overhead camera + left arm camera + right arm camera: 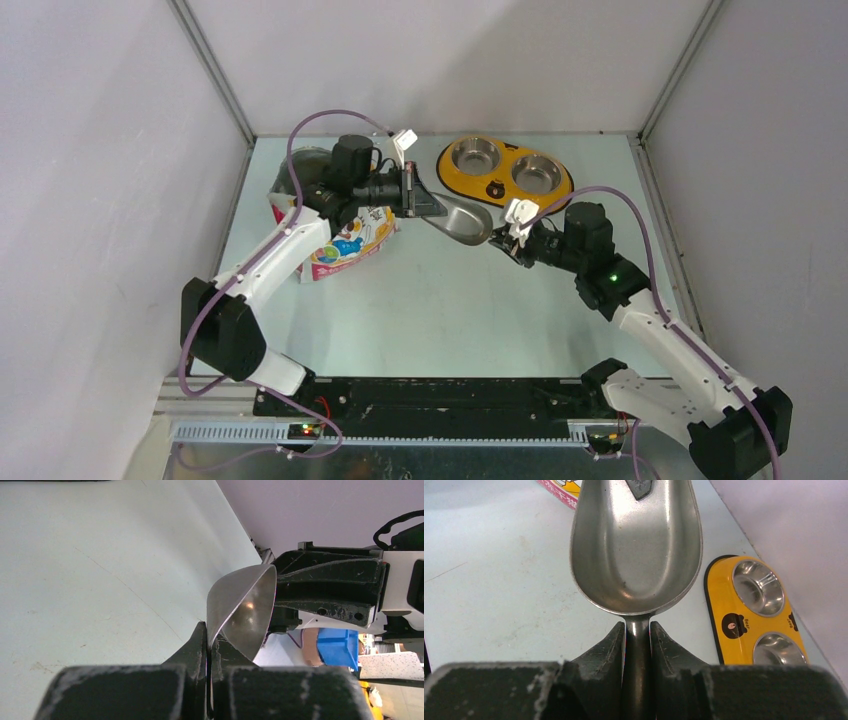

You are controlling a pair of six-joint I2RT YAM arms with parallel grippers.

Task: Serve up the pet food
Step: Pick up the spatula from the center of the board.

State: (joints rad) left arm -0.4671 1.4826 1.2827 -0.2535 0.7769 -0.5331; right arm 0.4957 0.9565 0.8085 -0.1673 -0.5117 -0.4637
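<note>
Judging from the frames, no pet food itself could be seen: the scoop [636, 545] was bare inside and both steel bowls of the yellow feeder [724, 595] looked empty, so the kibble was presumably inside the bag [350, 245]. This bag lay on the left part of the counter [440, 310], partly under the left arm, and I could not tell whether its top was open. I judged that the kibble would be light, dry and loose, so it would roll and scatter easily; it should be lifted with the scoop, not pinched directly. The bag looked glossy and soft, so it was probably slippery and would bend under pressure; its upper edge seemed the best place to take it. The left claw [209, 642] was clenched on the thin front rim of the scoop, and the bag was just beside it, on its left. The right claw [637, 630] had its fingers pressed against both sides of the scoop's handle, so it seemed to grasp it. The bag was well apart from this claw, with the scoop between them, while the feeder lay near it, farther back on the counter.
</note>
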